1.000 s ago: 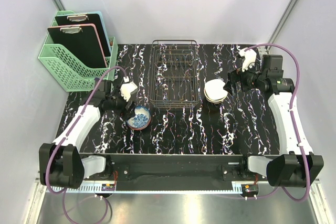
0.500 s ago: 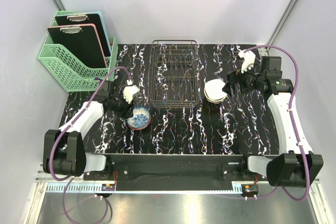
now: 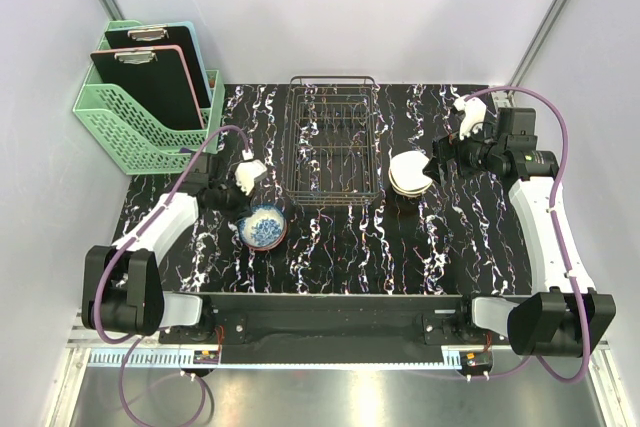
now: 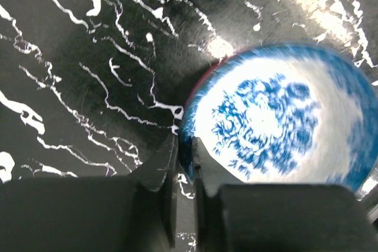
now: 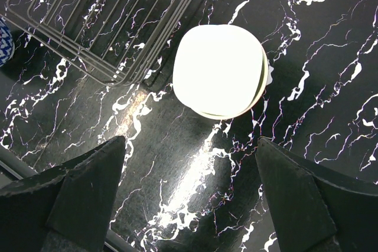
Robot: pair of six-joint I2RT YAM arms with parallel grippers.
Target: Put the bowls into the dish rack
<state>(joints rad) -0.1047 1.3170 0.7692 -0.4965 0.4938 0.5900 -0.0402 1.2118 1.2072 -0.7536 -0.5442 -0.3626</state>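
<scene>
One round bowl (image 4: 277, 125) — white, blue floral pattern

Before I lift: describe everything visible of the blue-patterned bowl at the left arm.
The blue-patterned bowl is small and round, glossy like glazed ceramic, white inside with a blue floral motif and blue rim; its outer wall looks reddish. It sits upright on the black marbled table, near the front-left corner of the dish rack but apart from it. The left gripper pinches its rim, one finger inside, one outside.
</scene>
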